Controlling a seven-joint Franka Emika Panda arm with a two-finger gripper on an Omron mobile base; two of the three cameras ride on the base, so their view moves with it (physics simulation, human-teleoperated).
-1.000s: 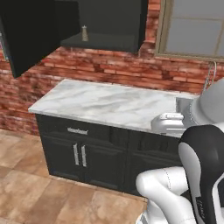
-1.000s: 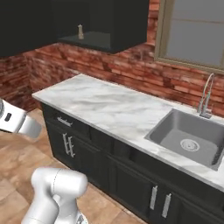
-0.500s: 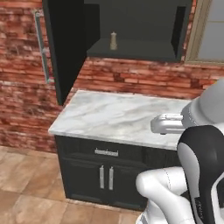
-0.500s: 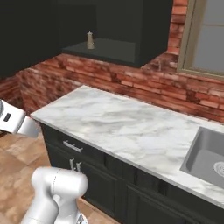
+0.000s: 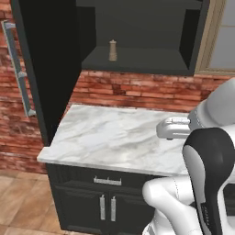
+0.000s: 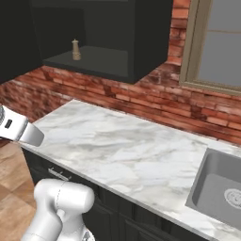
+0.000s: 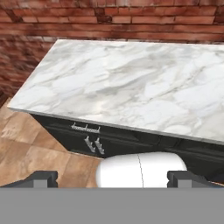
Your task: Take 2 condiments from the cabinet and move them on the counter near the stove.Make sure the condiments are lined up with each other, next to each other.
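Observation:
The cabinet (image 5: 137,59) hangs open on the brick wall, black inside, also seen in the right base view (image 6: 117,56). One condiment, a small tan shaker with a knobbed top (image 5: 112,50) (image 6: 75,50), stands upright on its shelf near the left side. My gripper (image 7: 113,179) is open, its dark fingertips (image 7: 41,178) wide apart with nothing between them. It hangs low in front of the marble worktop, well below and short of the shelf. The stove and the counter beside it are out of view.
The cabinet's open door (image 5: 50,69) juts out at the left, with a long grey bar handle (image 5: 16,69). A long marble worktop (image 6: 122,150) on black base cabinets (image 5: 108,202) runs under the shelf. A steel sink (image 6: 221,188) and a window (image 6: 216,42) are at the right.
The whole picture has shifted, so the base has moved: the open cabinet and shaker now sit nearer and more central, and the sink has slid rightward. The gripper stays open.

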